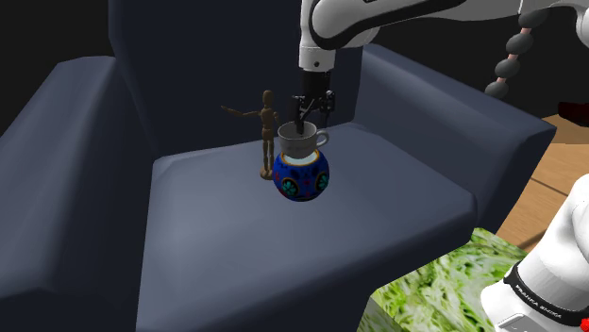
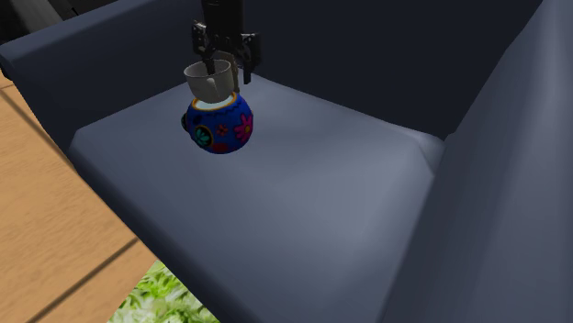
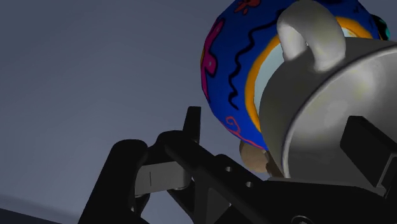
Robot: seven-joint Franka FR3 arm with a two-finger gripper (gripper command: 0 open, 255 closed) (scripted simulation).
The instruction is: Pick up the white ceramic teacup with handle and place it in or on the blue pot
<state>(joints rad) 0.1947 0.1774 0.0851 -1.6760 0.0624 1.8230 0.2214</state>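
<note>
The grey-white teacup [image 1: 302, 141] with its handle [image 3: 310, 35] sits upright in the mouth of the round blue pot [image 1: 301, 176], which is painted with bright flowers and stands on the seat at the back. The same cup [image 2: 210, 81] rests on the pot [image 2: 219, 124] in the second exterior view. My gripper [image 1: 311, 115] hangs straight down over the cup's rim. One finger [image 2: 214, 68] reaches inside the cup and the other stays outside the wall. In the wrist view the fingers [image 3: 191, 124] stand wide apart around the cup [image 3: 318, 114], so the gripper is open.
The pot stands on a dark blue-grey armchair seat [image 1: 283, 245] between two thick armrests [image 1: 453, 113] and a tall backrest. A brown wooden mannequin [image 1: 266, 127] stands just beside the pot. Wooden floor [image 2: 55, 229] and a green rug [image 1: 434, 283] lie in front.
</note>
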